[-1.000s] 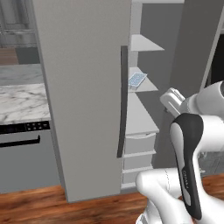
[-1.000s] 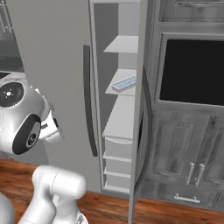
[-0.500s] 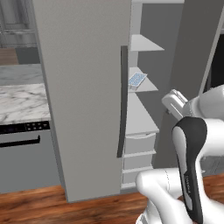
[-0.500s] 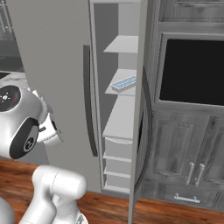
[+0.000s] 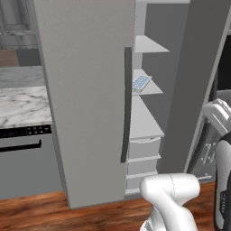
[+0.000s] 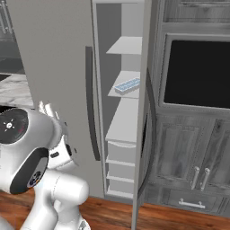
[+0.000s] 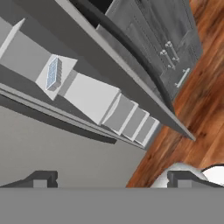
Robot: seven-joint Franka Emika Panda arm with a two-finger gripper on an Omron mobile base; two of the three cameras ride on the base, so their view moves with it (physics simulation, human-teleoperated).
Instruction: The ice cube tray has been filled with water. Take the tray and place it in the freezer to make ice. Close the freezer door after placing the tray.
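The ice cube tray, white with pale blue water in its cells, lies flat on a middle shelf inside the freezer. The freezer door stands open, swung out to the right of the compartment, its dark handle on the far side. My gripper is open and holds nothing. It hangs back from the freezer, well clear of the tray, looking at the shelves from a tilted angle. The hand is at the right edge of the left base view.
The fridge's other door is shut, with a long dark handle. White drawers sit below the shelves. A dark wall oven and grey cabinets stand right of the open door. A marble counter lies left.
My hand has drawn back from the freezer, shifting right in the left base view and lower in the right base view. The tray stays on its shelf and the door stays open.
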